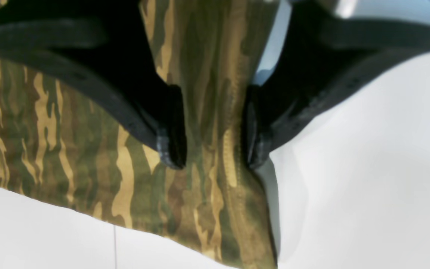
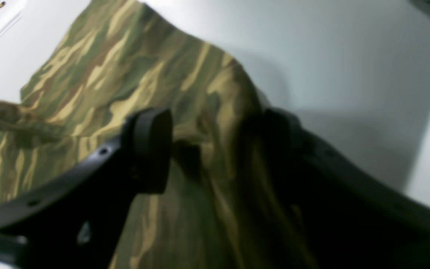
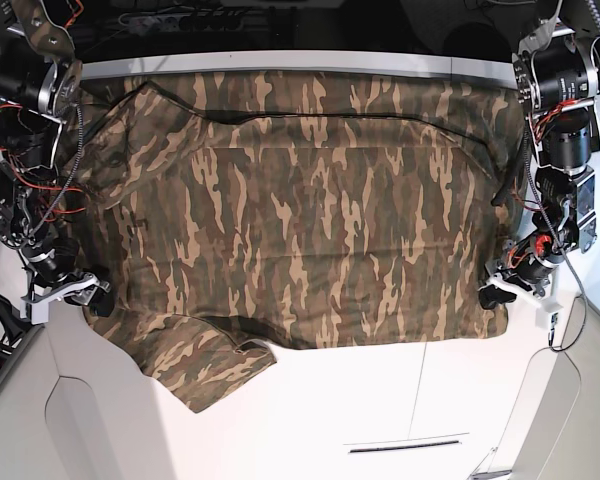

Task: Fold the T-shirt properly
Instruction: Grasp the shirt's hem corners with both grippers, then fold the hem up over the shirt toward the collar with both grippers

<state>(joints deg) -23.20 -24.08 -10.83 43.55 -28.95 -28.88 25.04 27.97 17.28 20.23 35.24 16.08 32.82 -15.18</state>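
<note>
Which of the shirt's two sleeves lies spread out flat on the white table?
The sleeve at the table's front edge lies flat; the other sleeve, farther back, is bunched.

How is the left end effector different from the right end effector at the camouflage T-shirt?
The left end effector straddles the hem corner of the camouflage cloth T-shirt; the right end effector straddles a raised fold near a sleeve. The left's opening looks narrower, the right's wider. Both are black, open and low at the shirt's edges.

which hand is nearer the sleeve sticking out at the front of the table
Right. The right hand sits at the shirt edge just above that sleeve; the left hand is at the opposite edge.
</note>
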